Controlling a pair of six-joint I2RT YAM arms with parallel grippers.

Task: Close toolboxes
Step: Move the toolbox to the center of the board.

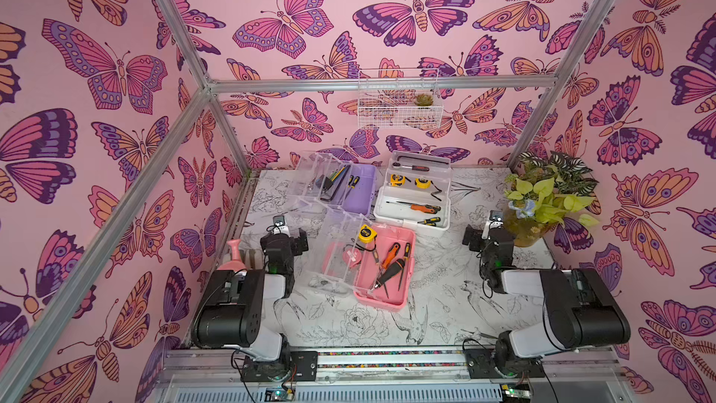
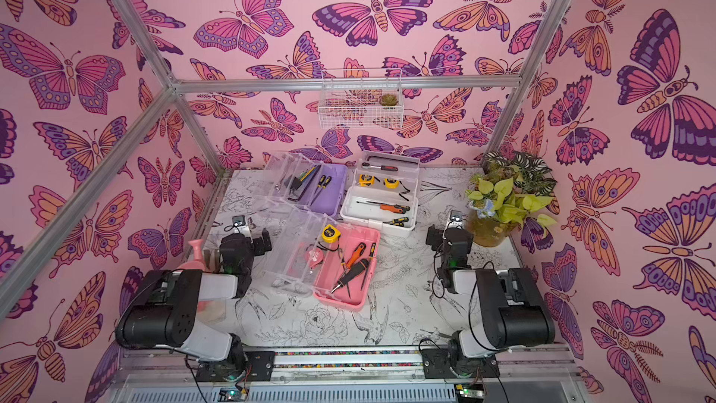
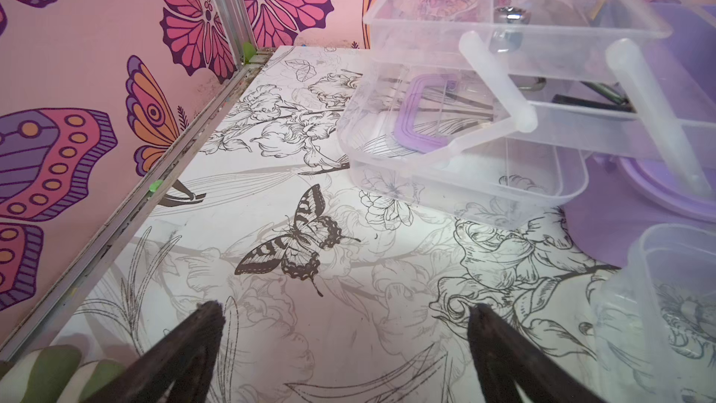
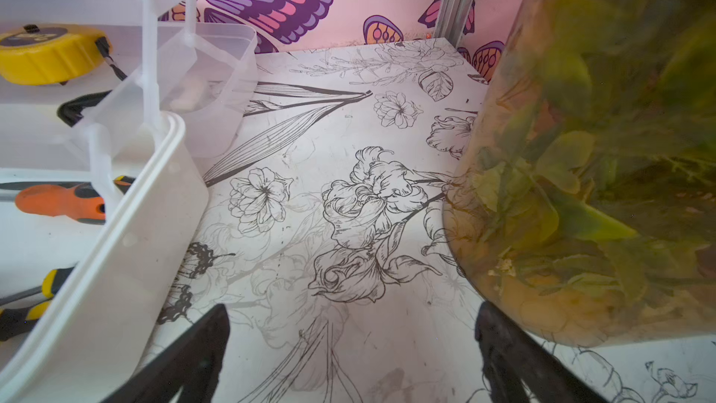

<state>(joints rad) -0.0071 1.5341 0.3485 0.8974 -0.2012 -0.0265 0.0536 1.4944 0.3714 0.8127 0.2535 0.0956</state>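
Observation:
Three toolboxes stand open on the flower-print table in both top views. The purple one [image 1: 358, 193] is at the back, the white one [image 1: 412, 205] to its right, and the pink one [image 1: 387, 271] nearer the front. Their clear lids and trays are folded out, and tools lie inside. My left gripper [image 1: 284, 233] [image 3: 346, 310] is open and empty over bare table, left of the pink box, facing the purple box's clear tray [image 3: 465, 172]. My right gripper [image 1: 489, 232] [image 4: 352, 310] is open and empty between the white toolbox [image 4: 128, 234] and the plant pot.
A potted plant [image 1: 542, 203] [image 4: 581, 188] stands at the back right, close to my right gripper. A pink watering can [image 1: 234, 257] sits by the left wall behind my left arm. A white wire basket [image 1: 399, 102] hangs on the back wall.

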